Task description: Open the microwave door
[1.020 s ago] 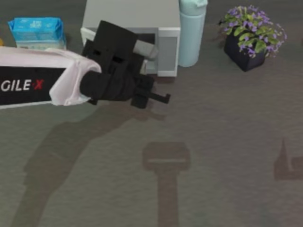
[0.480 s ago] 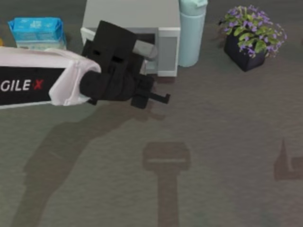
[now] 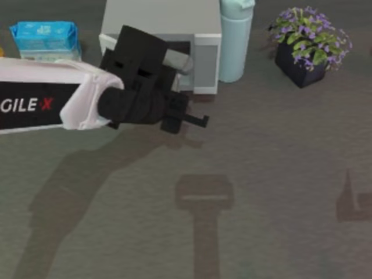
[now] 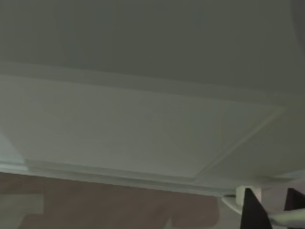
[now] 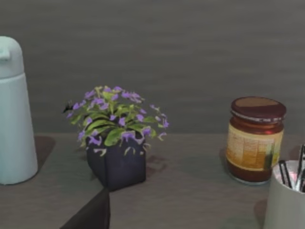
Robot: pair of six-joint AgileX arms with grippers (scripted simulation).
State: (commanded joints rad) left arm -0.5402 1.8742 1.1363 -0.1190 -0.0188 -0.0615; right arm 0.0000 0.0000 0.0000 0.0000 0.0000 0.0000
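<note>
- The microwave (image 3: 160,23) sits at the back of the table, around 12 o'clock and a bit left of centre in the top view. Its front faces the near edge (toward 6 o'clock), and its long axis runs left to right.
- The microwave door (image 3: 183,49) takes up the left and middle of that front, but most of it is hidden behind the arm. The plain grey control strip (image 3: 207,63) shows at the right end.
- Only part of the arm's writing is in frame: "GILE X", white letters with a red X, on the black panel of the left arm. The blue packet (image 3: 45,36) at about 10 o'clock has a label, but it's too small to read.
- The left gripper (image 3: 197,120) is just in front of the microwave, at the microwave's 6 o'clock side. Its dark fingers point right, toward 3 o'clock.
- In the left wrist view the pale front fills the frame very close up, with the dark fingertips (image 4: 252,212) at the corner near a pale bar. Can't tell if they're spread or pinching anything.
- The right arm isn't visible in the top view. Its wrist camera shows the pale blue bottle (image 5: 14,114), a potted purple flower (image 5: 116,138), a jar (image 5: 255,140) and a cup of pens (image 5: 286,200).
</note>
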